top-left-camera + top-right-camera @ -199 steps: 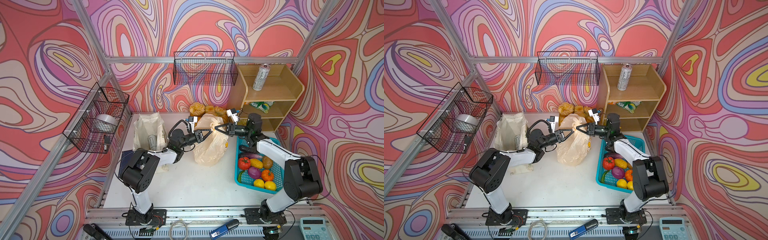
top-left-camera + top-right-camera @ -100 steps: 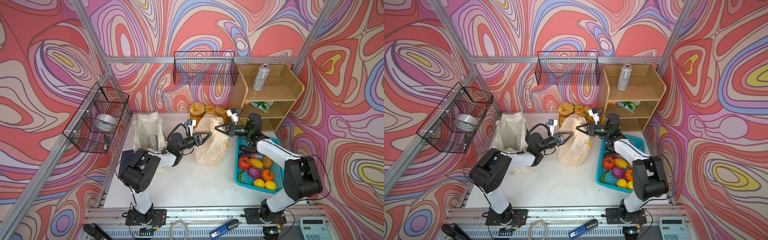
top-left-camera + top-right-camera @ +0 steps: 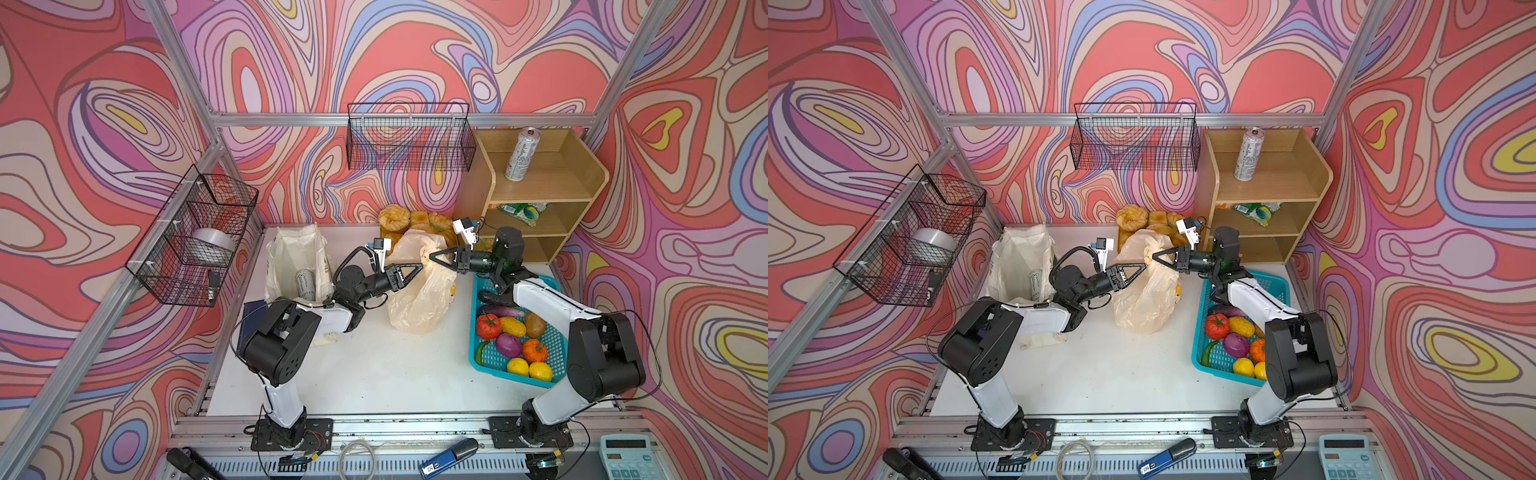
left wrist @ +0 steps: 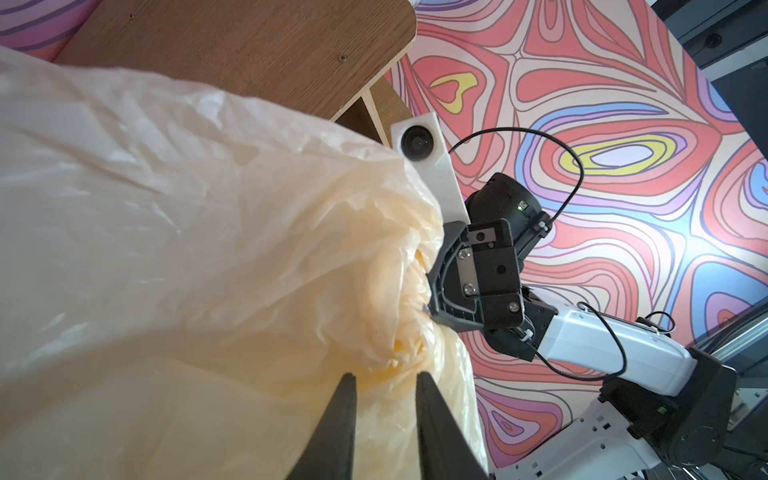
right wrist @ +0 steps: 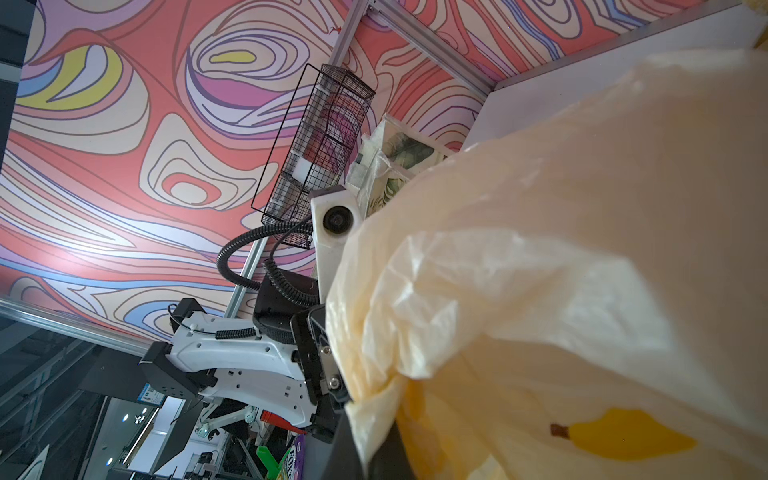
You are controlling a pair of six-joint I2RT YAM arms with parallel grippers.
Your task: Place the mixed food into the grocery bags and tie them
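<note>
The cream plastic grocery bag [image 3: 419, 303] [image 3: 1144, 303] with banana prints stands mid-table, its top gathered. My right gripper [image 3: 432, 257] [image 5: 368, 424] is shut on that gathered top from the right. My left gripper [image 3: 420, 267] [image 4: 384, 376] points at the same spot from the left, jaws a little apart and holding nothing, with the film [image 4: 208, 249] just past its tips. The cloth tote [image 3: 291, 257] stands at the left with a can [image 3: 305, 282] inside. Another can [image 3: 523, 153] and a snack packet [image 3: 521, 212] sit on the shelf. Two lemons [image 3: 528, 369] lie in the basket.
A teal mesh basket [image 3: 548, 280] of vegetables lies under my right arm. Bread rolls [image 3: 395, 218] sit behind the plastic bag. The wooden shelf [image 3: 590, 178] fills the back right corner. Wire baskets hang on the back wall [image 3: 409, 137] and left wall [image 3: 195, 232].
My left gripper opened a little, letting go of the bag's top, drew back slightly and came forward again. My right gripper kept its hold without moving.
</note>
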